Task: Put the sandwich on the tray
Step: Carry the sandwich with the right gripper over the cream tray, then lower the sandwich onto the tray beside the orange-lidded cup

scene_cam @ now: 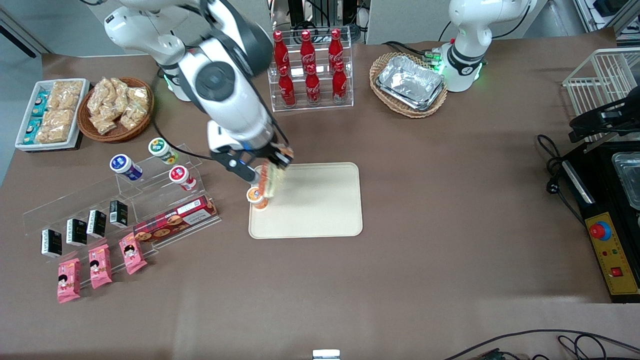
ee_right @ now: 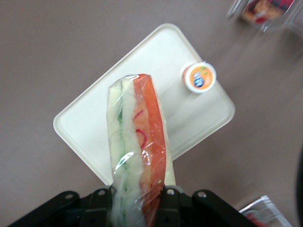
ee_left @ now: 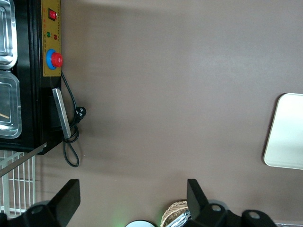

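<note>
The sandwich (ee_right: 139,156) is a clear-wrapped wedge: pale bread on the outside, a broad orange layer along one face, green streaks and a few red curls showing through the film. It hangs in the air above the tray (scene_cam: 320,210), off the surface, over the tray's end nearest the working arm. The wrist view looks straight down its length, with the cream tray spread out beneath it.

The gripper (scene_cam: 270,167) is clamped on the sandwich, its black fingers (ee_right: 168,201) pressed against the wrapped sides at the thick end, so the gap between them is just the width of the wedge. The wrap crinkles where they bite.

On the tray, an orange-lidded cup (scene_cam: 255,196) stands close to the rim, just beside and below the hanging sandwich. The rest of the tray is bare cream plastic with rounded corners and a low rim. A red cookie box (scene_cam: 175,222) lies off the tray toward the working arm's end of the table.
</note>
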Robot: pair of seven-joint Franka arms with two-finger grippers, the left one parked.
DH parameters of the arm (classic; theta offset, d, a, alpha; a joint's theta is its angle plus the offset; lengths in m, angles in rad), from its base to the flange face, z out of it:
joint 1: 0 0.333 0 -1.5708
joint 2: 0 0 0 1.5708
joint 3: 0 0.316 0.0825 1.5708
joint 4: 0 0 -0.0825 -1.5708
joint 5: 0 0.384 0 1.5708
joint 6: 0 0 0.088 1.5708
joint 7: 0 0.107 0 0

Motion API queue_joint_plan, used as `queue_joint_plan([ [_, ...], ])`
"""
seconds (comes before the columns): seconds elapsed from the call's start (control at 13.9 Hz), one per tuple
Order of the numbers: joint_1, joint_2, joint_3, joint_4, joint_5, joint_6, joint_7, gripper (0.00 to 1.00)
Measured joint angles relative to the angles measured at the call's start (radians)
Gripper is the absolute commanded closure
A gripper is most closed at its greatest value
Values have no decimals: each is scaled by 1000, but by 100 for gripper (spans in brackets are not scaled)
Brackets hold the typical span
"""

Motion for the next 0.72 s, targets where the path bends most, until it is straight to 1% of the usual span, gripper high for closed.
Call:
queue_joint_plan([
  [0.36,46,169,10,-1,0,217,332,100],
  [0.5,44,204,7,0,0,265,441,100],
  [0.72,35,234,-6,1,0,278,552,100],
])
